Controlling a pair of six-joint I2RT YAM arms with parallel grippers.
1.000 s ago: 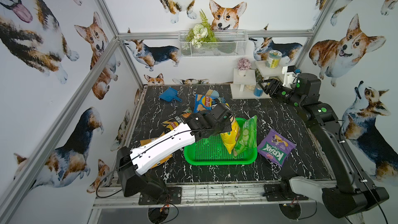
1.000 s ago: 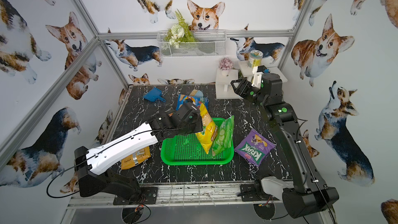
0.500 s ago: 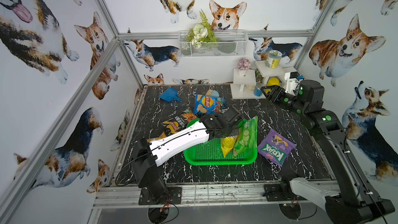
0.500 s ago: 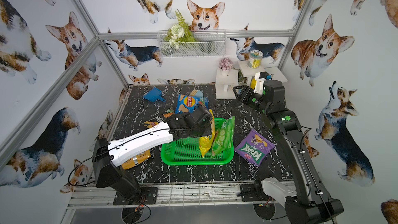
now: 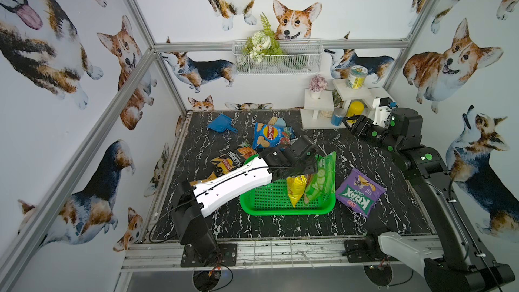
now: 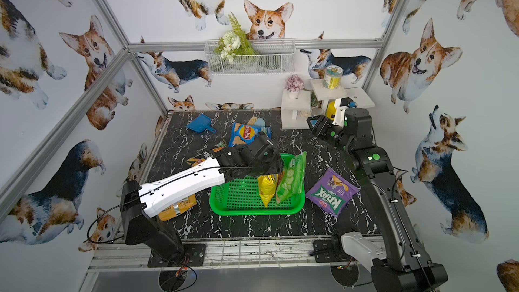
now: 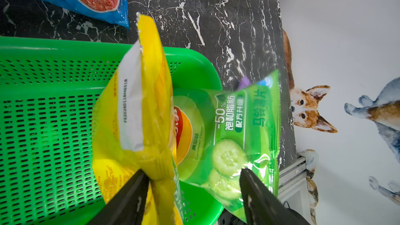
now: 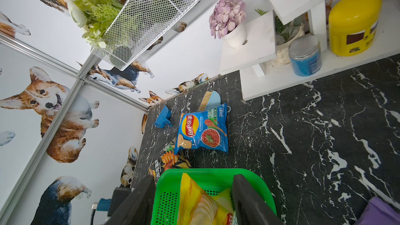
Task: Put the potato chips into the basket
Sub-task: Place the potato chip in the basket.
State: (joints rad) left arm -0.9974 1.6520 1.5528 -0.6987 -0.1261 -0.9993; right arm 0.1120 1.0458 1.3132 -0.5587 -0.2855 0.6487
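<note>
The green basket (image 5: 280, 211) (image 6: 252, 210) (image 7: 43, 46) (image 8: 207, 173) sits mid-table. A yellow chips bag (image 5: 295, 192) (image 6: 266, 189) (image 7: 134, 104) (image 8: 199, 204) stands in it, against a green bag (image 5: 321, 181) (image 6: 292, 178) (image 7: 238, 122) at its right end. My left gripper (image 5: 303, 174) (image 6: 266, 174) (image 7: 192, 172) hangs open just above the yellow bag, whose top seam lies beside one finger. Blue (image 5: 271, 134) (image 8: 202, 130), black-and-yellow (image 5: 230, 160), orange (image 6: 177, 206) and purple Krax (image 5: 359, 192) (image 6: 331, 192) bags lie on the table. My right gripper (image 5: 348, 125) (image 6: 311, 125) (image 8: 193, 178) is open at the back right, holding nothing.
A blue dustpan (image 5: 222, 125) and a brush (image 5: 278, 121) lie at the back. White shelves (image 5: 323, 113) in the back right corner carry a yellow can (image 5: 355, 108), a blue can (image 5: 337, 116) and flowers. A white wire basket (image 5: 278, 57) hangs on the back wall.
My left gripper lowered the yellow bag into the basket beside the green bag and opened, letting it go. My right arm drew back slightly to the right.
</note>
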